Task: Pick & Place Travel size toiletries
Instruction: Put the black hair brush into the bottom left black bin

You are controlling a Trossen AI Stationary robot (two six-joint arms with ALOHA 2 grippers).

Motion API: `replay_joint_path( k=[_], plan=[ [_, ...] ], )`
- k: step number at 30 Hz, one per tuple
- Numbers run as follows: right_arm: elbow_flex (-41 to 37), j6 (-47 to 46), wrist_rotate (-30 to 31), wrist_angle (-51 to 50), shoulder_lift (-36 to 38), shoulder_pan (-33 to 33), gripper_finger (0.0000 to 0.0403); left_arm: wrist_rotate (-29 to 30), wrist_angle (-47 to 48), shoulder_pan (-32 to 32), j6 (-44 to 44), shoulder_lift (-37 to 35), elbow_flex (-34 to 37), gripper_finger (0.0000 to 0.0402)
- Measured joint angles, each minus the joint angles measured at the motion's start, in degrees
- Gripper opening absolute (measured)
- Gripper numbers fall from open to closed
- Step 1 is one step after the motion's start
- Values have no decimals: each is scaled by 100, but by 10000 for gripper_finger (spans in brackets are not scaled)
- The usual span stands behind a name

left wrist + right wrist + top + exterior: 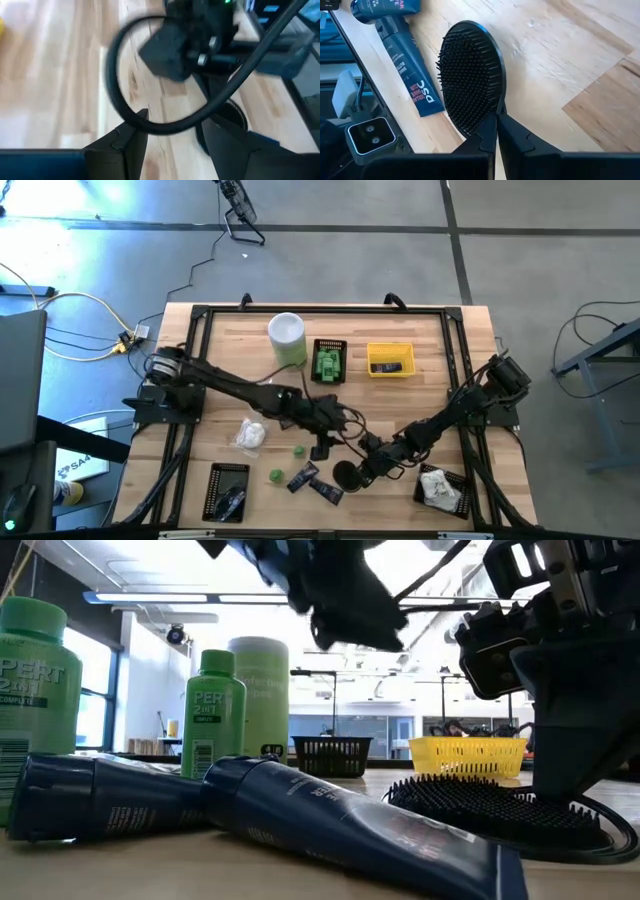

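Partly hidden from above, the round black brush (pixel 345 475) lies on the table (pixel 420 395) near the front edge, under the right gripper (pixel 366 471). From the right wrist we see that gripper's fingers pressed together at the brush's rim, though we cannot tell whether they pinch it. We count dense dark bristles facing up.

Just beside the brush lie two dark navy tubes (pixel 314 481), one printed in white and red; the low view shows one partly behind the other. Two small green bottles (pixel 287 463) stand apart near them, and a white soft packet (pixel 250 435) sits farther left.

We see the left gripper (pixel 322 442) above the table's middle with its fingers (pixel 125 145) partly open and nothing between them; a black cable (pixel 150 125) crosses its blurred wrist view.
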State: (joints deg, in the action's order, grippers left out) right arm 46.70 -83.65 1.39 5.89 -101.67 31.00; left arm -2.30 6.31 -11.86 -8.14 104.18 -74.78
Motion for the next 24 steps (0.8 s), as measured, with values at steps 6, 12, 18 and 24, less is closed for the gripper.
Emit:
replay_joint_path(
  k=[6,12,18,24],
  plan=[
    [0,54,17,-1,0,0,3,2,508,-2,669,-553,0,182],
    [0,106,146,29,0,0,3,4,402,-2,697,-827,2,182],
    [-2,171,383,254,0,0,3,151,872,-2,929,-914,7,182],
    [-4,437,725,501,67,0,3,624,1674,-2,1122,-1764,9,182]
  ],
)
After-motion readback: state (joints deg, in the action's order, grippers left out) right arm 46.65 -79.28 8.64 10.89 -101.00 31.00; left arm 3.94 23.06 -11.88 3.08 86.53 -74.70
